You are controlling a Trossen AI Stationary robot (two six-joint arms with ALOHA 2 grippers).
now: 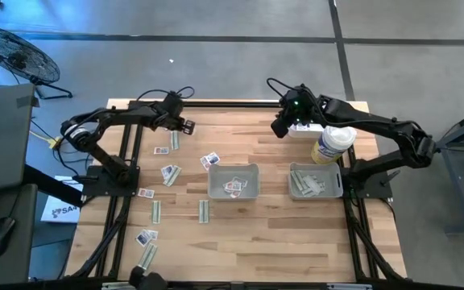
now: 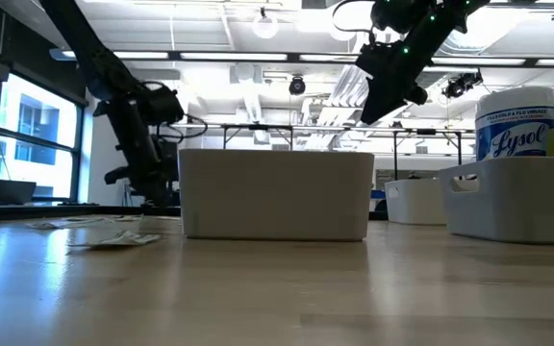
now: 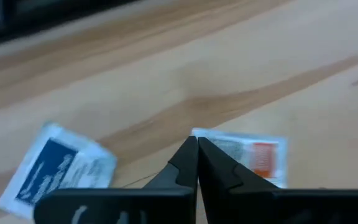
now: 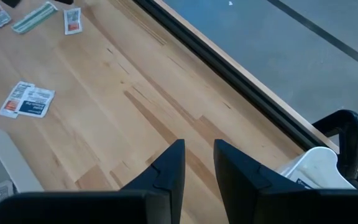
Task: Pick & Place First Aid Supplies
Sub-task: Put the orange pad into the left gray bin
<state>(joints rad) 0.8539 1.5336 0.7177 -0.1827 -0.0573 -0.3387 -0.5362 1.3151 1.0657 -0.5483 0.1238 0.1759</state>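
Dark left hand (image 3: 197, 144) pinched shut over an orange-printed packet (image 3: 253, 155).

Left gripper (image 3: 197, 149) fingertips pressed together, red-printed packet (image 3: 253, 154) just beyond, blue-printed packet (image 3: 58, 171) beside, bare wood past them.

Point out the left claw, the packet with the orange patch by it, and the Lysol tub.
left claw (image 3: 197, 144), left wrist view, shut fingertips.
orange-patch packet (image 3: 263, 155), left wrist view, orange patch.
Lysol tub (image 2: 518, 135), low view, label.

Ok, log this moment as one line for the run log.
left tool: shut at orange-print packet, grip unclear | right tool: open, empty, raised over table | two trays hold packets
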